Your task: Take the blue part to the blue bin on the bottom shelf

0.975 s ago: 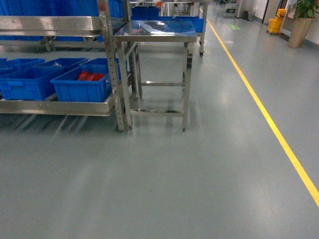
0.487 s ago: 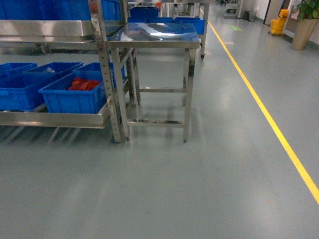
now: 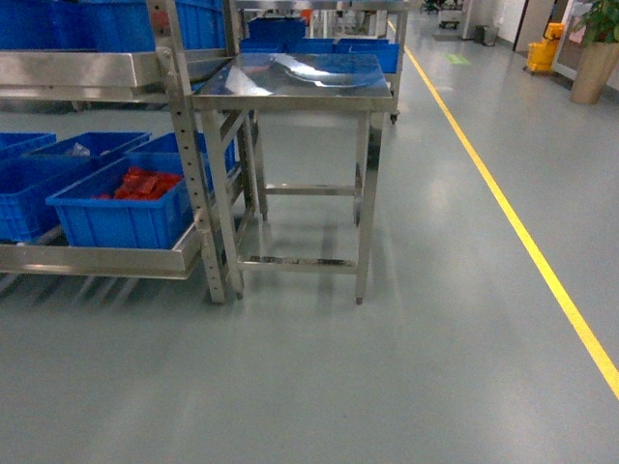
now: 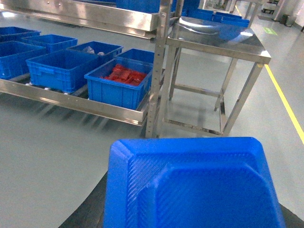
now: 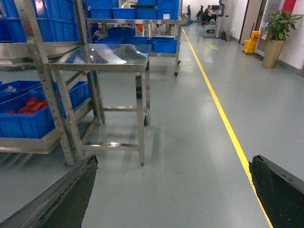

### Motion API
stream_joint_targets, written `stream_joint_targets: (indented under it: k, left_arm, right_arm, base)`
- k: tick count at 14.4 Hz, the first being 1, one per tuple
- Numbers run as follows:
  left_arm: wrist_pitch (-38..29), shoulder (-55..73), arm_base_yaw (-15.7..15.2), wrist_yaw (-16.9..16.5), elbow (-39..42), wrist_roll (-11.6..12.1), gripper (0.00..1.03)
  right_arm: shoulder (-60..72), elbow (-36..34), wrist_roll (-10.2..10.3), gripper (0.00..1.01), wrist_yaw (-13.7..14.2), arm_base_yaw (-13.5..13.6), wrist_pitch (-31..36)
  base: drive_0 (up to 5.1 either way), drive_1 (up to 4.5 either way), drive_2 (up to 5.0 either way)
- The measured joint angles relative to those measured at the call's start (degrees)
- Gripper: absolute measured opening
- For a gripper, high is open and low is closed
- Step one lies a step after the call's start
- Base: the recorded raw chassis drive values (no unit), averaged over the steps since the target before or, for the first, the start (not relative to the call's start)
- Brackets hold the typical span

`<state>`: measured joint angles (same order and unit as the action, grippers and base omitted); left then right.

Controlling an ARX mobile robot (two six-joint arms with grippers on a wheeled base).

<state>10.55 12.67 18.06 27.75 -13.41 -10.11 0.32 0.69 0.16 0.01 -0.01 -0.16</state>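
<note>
The blue part [image 4: 190, 185], a ridged blue block, fills the bottom of the left wrist view. My left gripper [image 4: 190, 216] is shut on it, and only dark finger edges [image 4: 90, 211] show beside it. Ahead to the left runs the bottom shelf [image 4: 71, 102] with its blue crates. Several blue bins stand left of the crate holding red bags [image 4: 121, 80]. In the head view the shelf [image 3: 97, 259] and the red-bag crate [image 3: 126, 203] lie at the left, and neither gripper shows there. My right gripper [image 5: 171, 194] hangs open over bare floor.
A steel table [image 3: 290, 82] stands right of the rack post [image 3: 189, 155]. A yellow floor line [image 3: 522, 232] runs along the right. More blue crates sit on the upper rack level [image 3: 58, 24] and behind the table. A potted plant [image 5: 275, 33] stands far right.
In the head view the rack and table have grown larger and slid down and left, so the base has rolled closer to them.
</note>
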Motion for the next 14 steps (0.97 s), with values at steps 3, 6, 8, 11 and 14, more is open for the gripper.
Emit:
stream_joint_targets:
  k: [3, 6, 8, 11, 14]
  left_arm:
    - [0.0, 0.0, 0.0, -0.1, 0.0, 0.0, 0.43]
    - [0.2, 0.1, 0.0, -0.2, 0.0, 0.0, 0.43]
    - [0.1, 0.0, 0.0, -0.1, 0.0, 0.0, 0.43]
    - [0.1, 0.1, 0.0, -0.1, 0.0, 0.0, 0.43]
    - [0.0, 0.0, 0.0, -0.1, 0.0, 0.0, 0.43]
  right_arm:
    - [0.0, 0.0, 0.0, 0.98, 0.0, 0.0, 0.0]
    - [0.0, 0.0, 0.0, 0.98, 0.0, 0.0, -0.1]
    - [0.0, 0.0, 0.0, 0.98, 0.0, 0.0, 0.2]
    - [0.0, 0.0, 0.0, 0.98, 0.0, 0.0, -0.2]
    - [0.0, 0.0, 0.0, 0.98, 0.0, 0.0, -0.2]
  base:
    - [0.0, 4.17, -4.1]
    - [0.1, 4.21, -4.1]
    - [0.0, 4.17, -4.1]
    - [0.1, 4.2, -4.1]
    - [0.0, 4.17, -4.1]
